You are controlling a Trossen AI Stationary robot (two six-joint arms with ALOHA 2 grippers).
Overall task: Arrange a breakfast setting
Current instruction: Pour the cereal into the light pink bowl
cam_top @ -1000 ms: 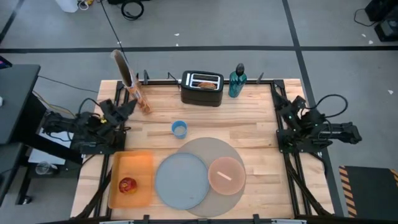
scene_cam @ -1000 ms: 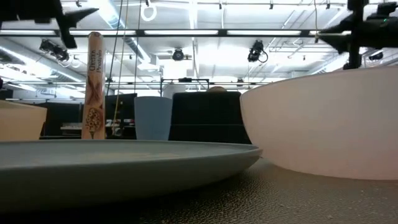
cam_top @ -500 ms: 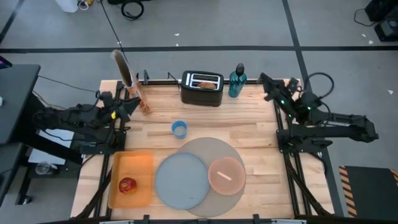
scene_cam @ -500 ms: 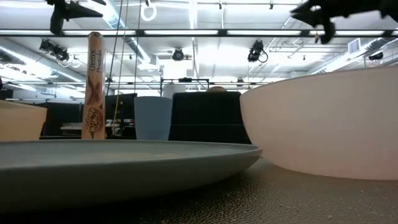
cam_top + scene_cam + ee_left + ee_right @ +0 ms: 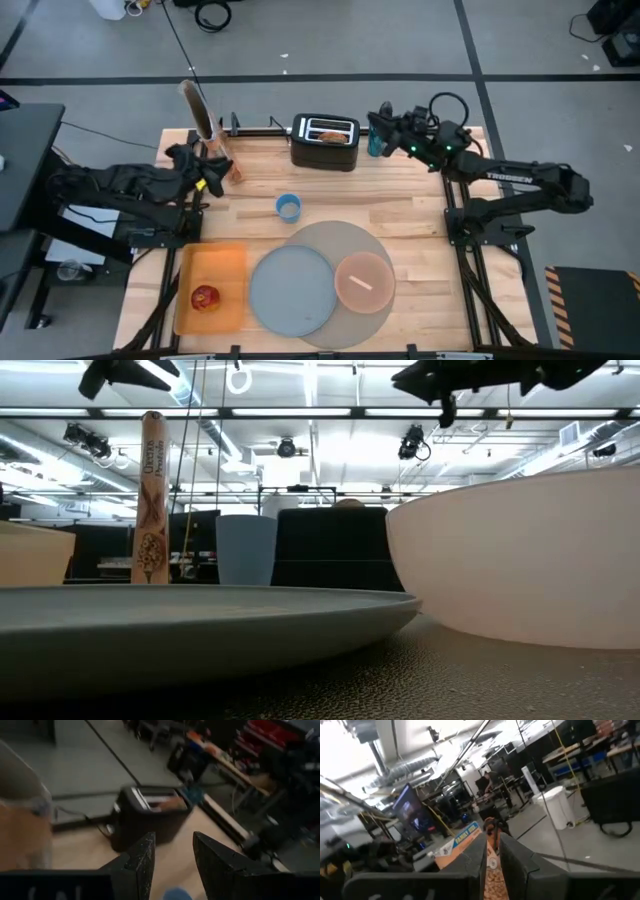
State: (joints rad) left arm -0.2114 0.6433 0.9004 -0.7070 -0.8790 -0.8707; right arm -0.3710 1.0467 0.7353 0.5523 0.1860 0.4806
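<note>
From overhead, both arms have left their folded rest positions at the counter's sides within the last second: the right gripper (image 5: 378, 122) has swung inward along the far edge and now sits over the dark teal bottle (image 5: 381, 131) beside the black toaster (image 5: 325, 142), in whose slots the round toasted bread (image 5: 328, 131) shows, while the left gripper (image 5: 213, 177) has extended to just beside the tall brown cereal bag (image 5: 226, 155). The setting itself is unaltered: the large round grey mat (image 5: 325, 240) carries the blue-grey plate (image 5: 291, 291) and the smaller pink bowl (image 5: 364, 281), the red apple (image 5: 205, 298) lies on the orange rectangular tray (image 5: 212, 268), and a small blue cup (image 5: 288, 208) stands mid-counter. The level view confirms plate (image 5: 200, 622) and bowl (image 5: 520, 560) in the foreground, both arms high overhead, nothing carried. The left wrist view shows its jaws spread apart and empty, directed at the toaster. The right wrist view shows its jaws nearly pressed together, holding nothing, with the cereal bag beyond. Judgement: the reach has only begun; bread, cereal and apple remain to be brought in.
</note>
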